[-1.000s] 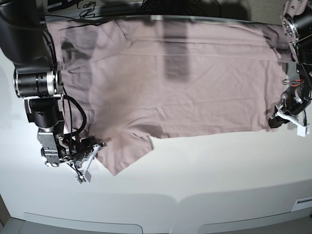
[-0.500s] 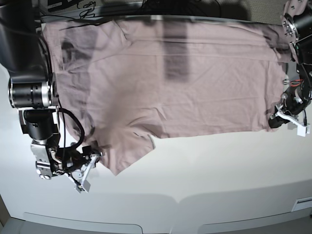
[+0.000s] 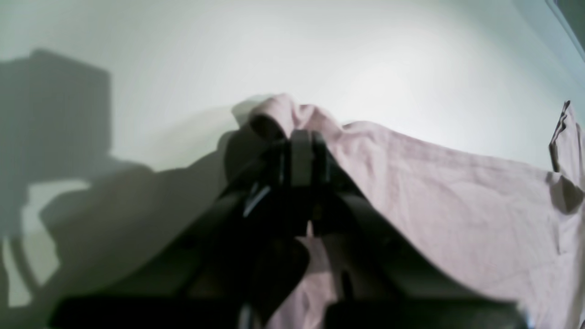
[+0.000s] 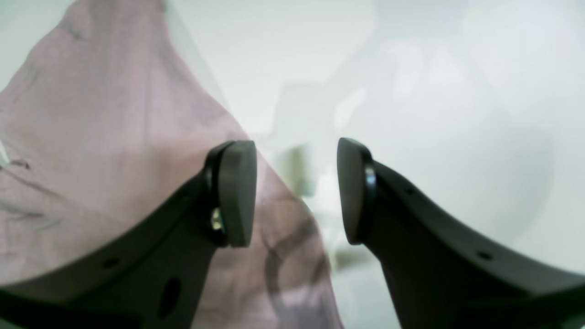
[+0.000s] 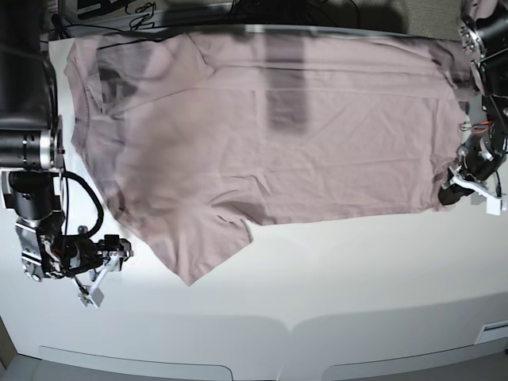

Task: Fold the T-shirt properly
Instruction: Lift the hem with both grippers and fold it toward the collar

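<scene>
The mauve-pink T-shirt lies spread flat on the white table, with a short sleeve pointing toward the front. My left gripper is shut on the shirt's near right corner; in the left wrist view the gripper pinches a raised fold of the fabric. My right gripper is open and empty, above the bare table left of the sleeve. In the right wrist view the gripper stands open, with the shirt's edge under its left finger.
The right arm's dark body stands left of the shirt. Black cables lie along the table's back edge. The table's front edge runs below the shirt.
My right gripper has moved left, away from the sleeve, and the arm's body has slid left off the shirt. My left gripper stays shut on the corner.
</scene>
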Available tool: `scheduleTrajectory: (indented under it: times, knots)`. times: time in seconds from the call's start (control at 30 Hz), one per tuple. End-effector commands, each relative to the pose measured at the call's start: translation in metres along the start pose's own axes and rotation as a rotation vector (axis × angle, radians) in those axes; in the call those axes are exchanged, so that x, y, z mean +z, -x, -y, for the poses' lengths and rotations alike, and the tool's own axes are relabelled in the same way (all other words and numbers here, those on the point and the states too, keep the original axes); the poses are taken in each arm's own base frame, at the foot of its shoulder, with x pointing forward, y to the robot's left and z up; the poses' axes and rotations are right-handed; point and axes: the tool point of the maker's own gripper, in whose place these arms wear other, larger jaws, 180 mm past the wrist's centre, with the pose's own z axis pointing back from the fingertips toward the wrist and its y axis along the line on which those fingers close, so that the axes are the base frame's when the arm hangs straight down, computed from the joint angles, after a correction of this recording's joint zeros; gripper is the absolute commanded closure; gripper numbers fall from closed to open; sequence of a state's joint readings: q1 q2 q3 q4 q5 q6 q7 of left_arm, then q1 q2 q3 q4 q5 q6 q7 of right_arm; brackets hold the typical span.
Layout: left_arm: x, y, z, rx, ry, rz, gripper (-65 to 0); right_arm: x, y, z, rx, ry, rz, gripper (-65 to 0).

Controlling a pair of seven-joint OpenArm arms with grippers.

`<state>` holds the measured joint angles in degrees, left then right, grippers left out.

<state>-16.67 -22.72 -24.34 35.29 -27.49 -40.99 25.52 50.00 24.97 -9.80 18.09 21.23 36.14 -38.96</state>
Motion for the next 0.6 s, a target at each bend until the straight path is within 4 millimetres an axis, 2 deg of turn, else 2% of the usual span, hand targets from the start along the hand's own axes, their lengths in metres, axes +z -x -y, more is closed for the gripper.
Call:
scheduleTrajectory:
  times: [0.0, 0.13, 0.27, 0.43, 0.57]
  knots:
    - [0.005, 0.012, -0.012, -0.018, -0.040, -0.070, 0.0, 0.013, -0.024, 0.001, 0.005, -0.002, 0.047, -28.9]
    - [0.002, 0.015, -0.007, -0.007, -0.029, -0.070, 0.0, 0.011, -0.014, -0.010, 0.028, -0.046, -0.014, -28.9]
    - [-0.004, 0.023, 0.002, 0.004, -0.011, -0.078, 0.0, 0.007, -0.005, -0.010, 0.034, -0.043, -0.043, -28.9]
    - [-0.011, 0.031, 0.013, 0.019, 0.010, -0.082, 0.0, -0.004, 0.029, -0.002, 0.042, -0.015, -0.109, -28.9]
    - [-0.013, 0.033, 0.016, 0.023, 0.017, -0.083, 0.0, -0.014, 0.042, -0.002, 0.033, -0.018, -0.083, -28.9]
